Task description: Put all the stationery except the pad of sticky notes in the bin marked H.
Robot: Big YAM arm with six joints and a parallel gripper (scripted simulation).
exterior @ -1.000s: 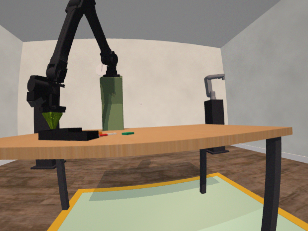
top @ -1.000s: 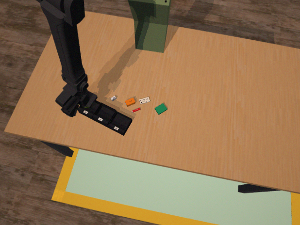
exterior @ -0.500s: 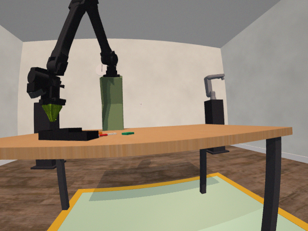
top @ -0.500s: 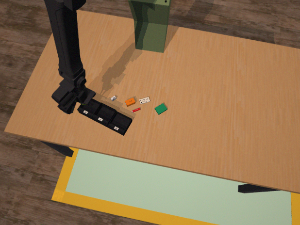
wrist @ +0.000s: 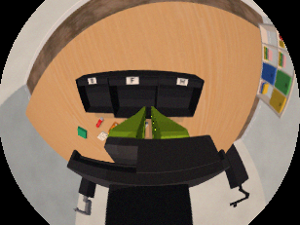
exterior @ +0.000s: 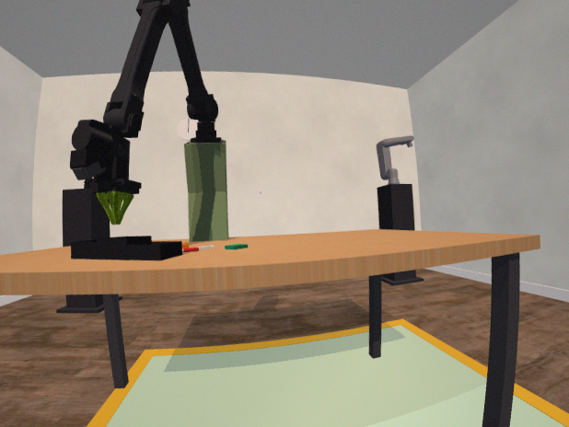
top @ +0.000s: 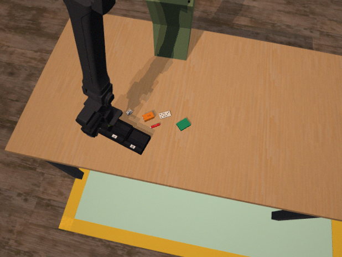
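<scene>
A row of three joined black bins lies at the table's front left; the white labels each bear a letter. To its right lie a small grey-white item, an orange block, a white domino, a red stick and a flat green pad. My gripper has green fingers that point down, shut and empty, a little above the far-left end of the bins. In the wrist view the shut fingers hang in front of the bins.
The tall green pedestal that carries my arm stands at the back of the table. A second grey arm on a black stand is beyond the table's far right. The table's front edge is close to the bins.
</scene>
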